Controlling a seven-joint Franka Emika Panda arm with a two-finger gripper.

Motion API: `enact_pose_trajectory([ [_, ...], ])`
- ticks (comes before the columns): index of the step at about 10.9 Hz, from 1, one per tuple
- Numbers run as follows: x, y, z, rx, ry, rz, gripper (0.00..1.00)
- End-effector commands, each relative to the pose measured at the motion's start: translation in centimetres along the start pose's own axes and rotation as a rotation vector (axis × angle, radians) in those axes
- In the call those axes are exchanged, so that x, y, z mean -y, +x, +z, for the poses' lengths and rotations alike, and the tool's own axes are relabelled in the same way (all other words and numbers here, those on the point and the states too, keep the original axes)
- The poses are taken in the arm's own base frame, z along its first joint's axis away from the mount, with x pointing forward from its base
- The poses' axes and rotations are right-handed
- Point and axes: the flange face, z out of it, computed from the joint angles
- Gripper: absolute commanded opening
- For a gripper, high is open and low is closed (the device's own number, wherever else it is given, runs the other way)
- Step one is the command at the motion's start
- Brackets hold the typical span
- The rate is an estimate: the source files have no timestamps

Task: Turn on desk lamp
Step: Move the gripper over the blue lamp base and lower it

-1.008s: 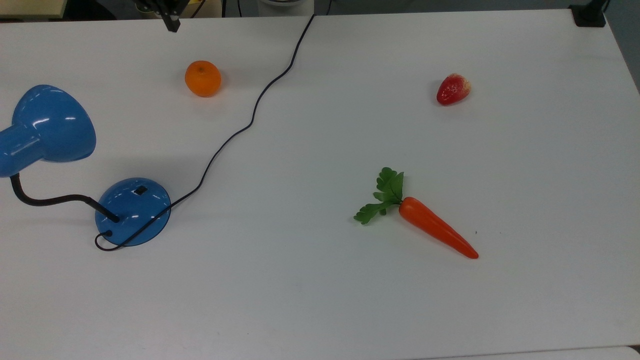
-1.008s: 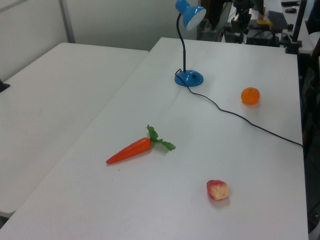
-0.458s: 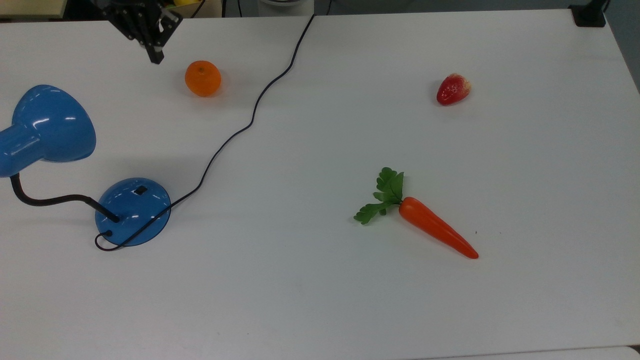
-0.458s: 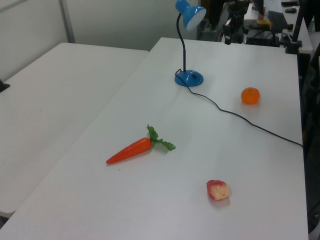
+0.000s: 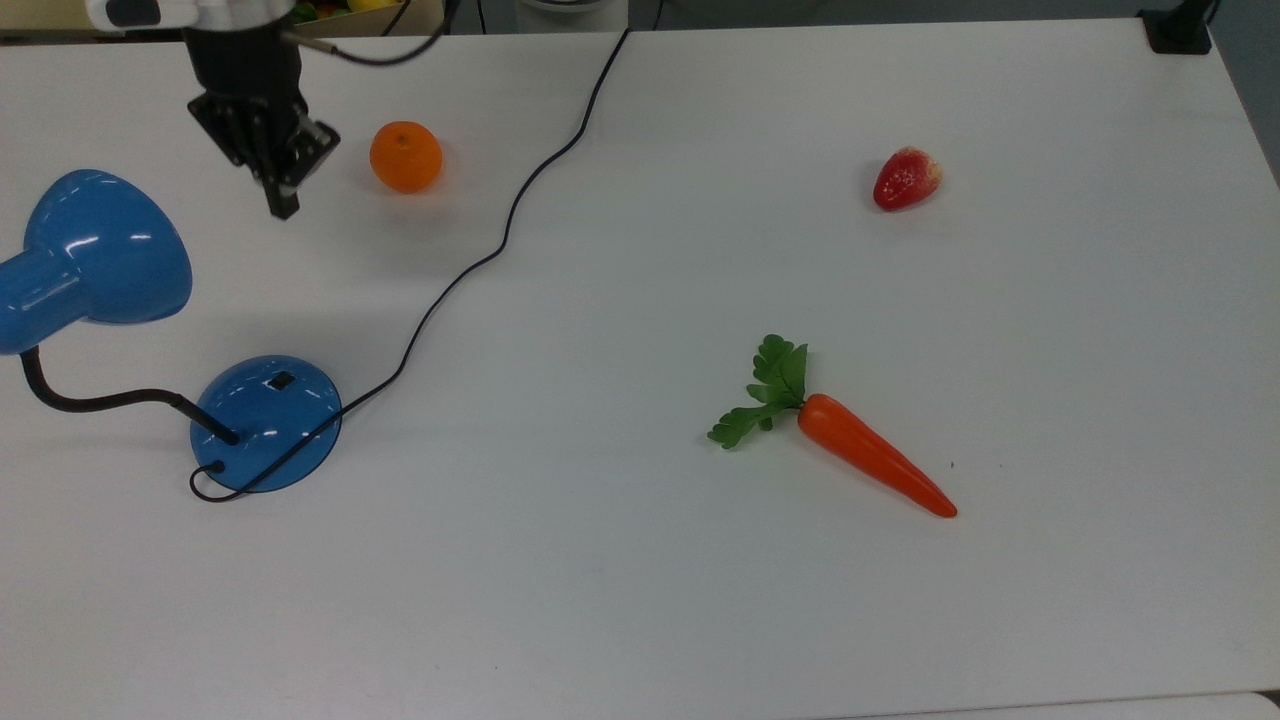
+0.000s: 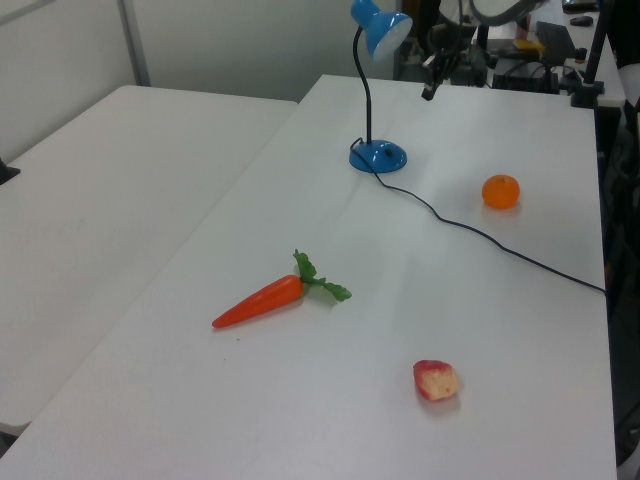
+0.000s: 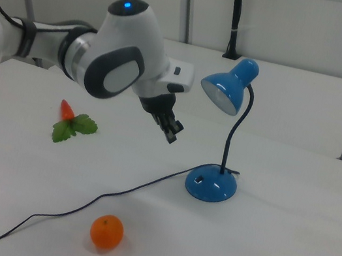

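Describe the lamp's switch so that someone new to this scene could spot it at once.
On the white table, find the blue lamp at the top view's left. Follow its black neck down to the round blue base. The switch is the small black rectangle on top of that dome, apart from where the neck and cord enter the base.

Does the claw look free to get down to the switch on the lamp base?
Probably yes. The claw hangs above bare table between the shade and the orange, and nothing covers the switch.

No legible text or labels anywhere.
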Motion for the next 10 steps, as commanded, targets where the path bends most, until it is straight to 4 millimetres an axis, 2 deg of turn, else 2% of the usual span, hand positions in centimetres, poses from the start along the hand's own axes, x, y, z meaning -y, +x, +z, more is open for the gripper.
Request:
enact_pose_trajectory([
  [1,-0.2,-0.9,4.9,-0.104,0.002,0.056,0.00],
  [3,-0.2,-0.1,8.3,-0.135,-0.007,0.073,0.00],
  [6,-0.1,0.0,12.1,-0.199,-0.009,0.107,0.00],
  [7,-0.2,0.0,13.1,-0.222,-0.010,0.112,0.00],
  [10,-0.1,1.1,13.8,-0.238,-0.014,0.113,0.00],
])
